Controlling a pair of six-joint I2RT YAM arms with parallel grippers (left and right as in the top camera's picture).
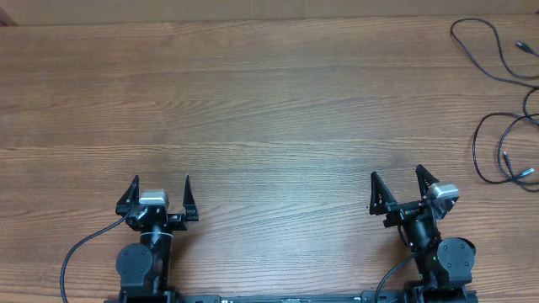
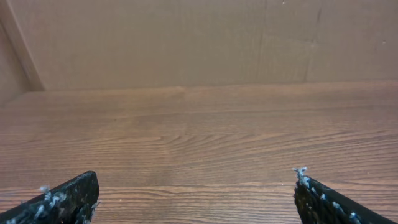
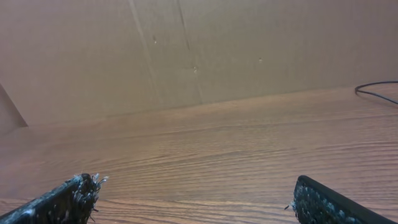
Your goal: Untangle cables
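The cables (image 1: pixel 504 126) are thin black cords with small silvery plug tips, looping at the far right edge of the wooden table in the overhead view. One cord (image 1: pixel 484 49) curves near the back right corner, and another loop lies below it. A short piece of cable (image 3: pixel 377 90) shows at the right edge of the right wrist view. My left gripper (image 1: pixel 161 189) is open and empty near the front left. My right gripper (image 1: pixel 396 181) is open and empty near the front right, well short of the cables. The left wrist view shows open fingertips (image 2: pixel 196 180) over bare wood.
The wooden table (image 1: pixel 253 109) spans the whole view. A plain brown wall (image 2: pixel 186 37) stands behind the table's far edge. Thicker black wires (image 1: pixel 80 252) run from the arm bases at the front edge.
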